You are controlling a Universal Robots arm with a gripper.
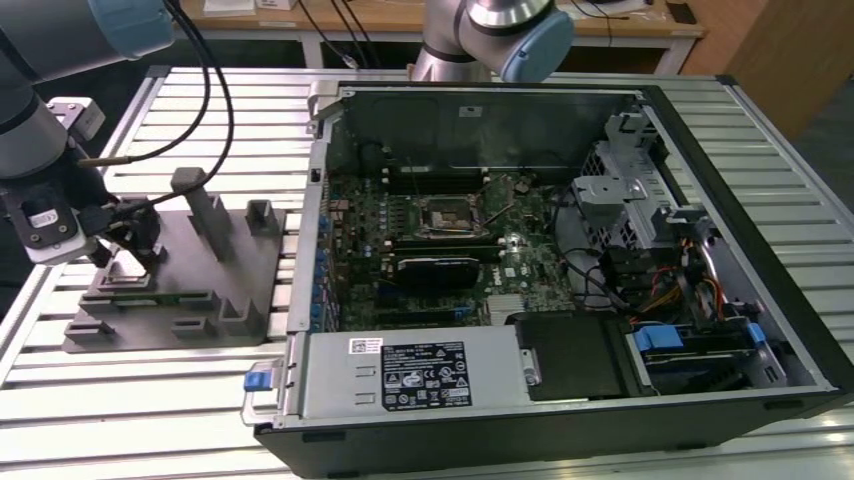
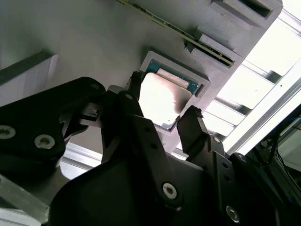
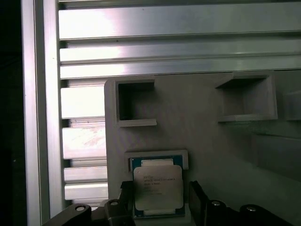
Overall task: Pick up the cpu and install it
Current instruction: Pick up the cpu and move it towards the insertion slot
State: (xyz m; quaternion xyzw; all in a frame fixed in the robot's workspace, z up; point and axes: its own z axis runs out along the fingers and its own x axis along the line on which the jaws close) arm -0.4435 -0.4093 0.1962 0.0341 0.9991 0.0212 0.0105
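On the grey fixture (image 3: 211,141), one cpu (image 3: 157,190) sits between the spread pincer's (image 3: 160,185) two fingers (image 3: 197,197).

cpu (image 3: 157,188) smooth silvery metal top, fixture (image 3: 211,136) matt grey plastic, table (image 3: 164,28) ribbed aluminium

CPU (image 3: 157,188): one small, thin, square chip, pale silver-white metal lid with faint print, blue-green board edge showing around it, lying flat and lid-up, seated in a shallow square recess near one edge of the grey fixture (image 3: 211,136).
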